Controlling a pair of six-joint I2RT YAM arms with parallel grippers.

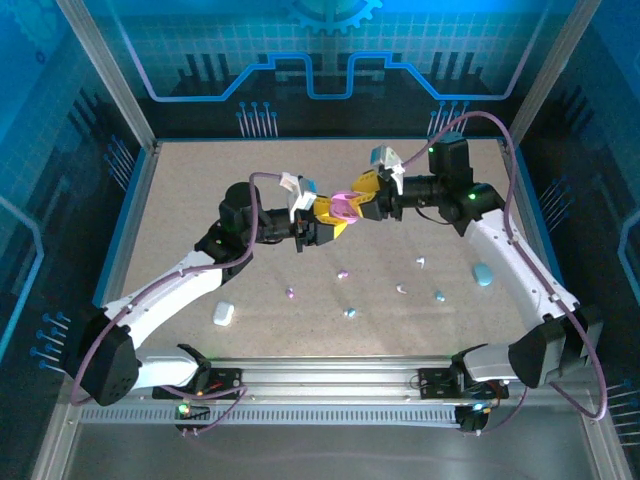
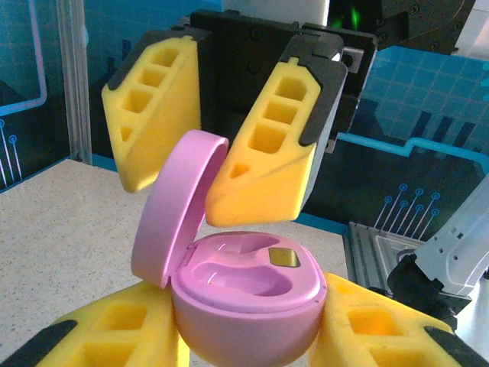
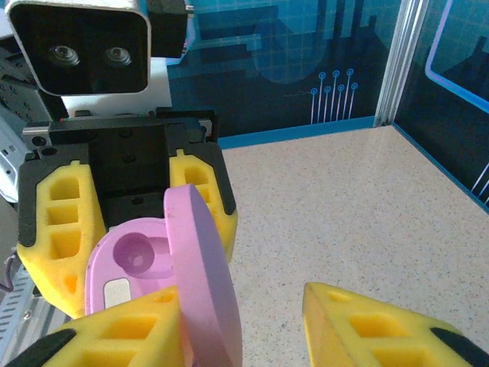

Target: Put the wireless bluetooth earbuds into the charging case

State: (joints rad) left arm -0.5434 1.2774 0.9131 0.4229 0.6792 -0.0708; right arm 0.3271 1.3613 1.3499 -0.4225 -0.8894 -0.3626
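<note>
left fingers [image 2: 114,336] clench the open pink case [image 2: 244,294]; right fingers [image 2: 267,153] closing around its raised lid [image 2: 174,210]

The pink charging case [image 2: 244,321] is smooth glossy plastic, the yellow jaws matt and foamy, the tabletop [image 2: 61,222] speckled.

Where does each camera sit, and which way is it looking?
Top external: high behind the arms, looking down at the table; the left arm and right arm show, bases at the bottom.
Left wrist: on the left arm, looking forward past the left gripper, shut on the open pink case, toward the right gripper.
Right wrist: on the right arm, looking the opposite way over its own open fingers at the left gripper.
Shared: both wrist views show the pink case, from opposite sides.
</note>
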